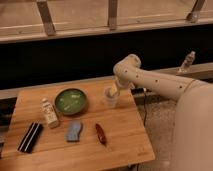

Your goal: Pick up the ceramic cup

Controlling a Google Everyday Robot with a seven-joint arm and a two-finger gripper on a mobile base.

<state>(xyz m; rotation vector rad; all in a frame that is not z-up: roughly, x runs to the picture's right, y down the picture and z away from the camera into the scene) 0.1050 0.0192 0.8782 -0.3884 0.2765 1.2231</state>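
The ceramic cup (pixel 110 97) is a small pale handleless cup standing upright on the wooden table (pixel 125 137), right of the green plate (pixel 70 101). My white arm reaches in from the right, bends at an elbow above the table's far edge and comes down at the cup. The gripper (pixel 114 90) is at the cup's rim, on its right side, and partly overlaps it.
A small white bottle (pixel 48 113) stands left of the plate. A black box (pixel 29 137), a blue sponge (pixel 74 131) and a red-brown object (pixel 100 133) lie along the table's front. A clear bottle (pixel 187 62) stands on the ledge at the far right.
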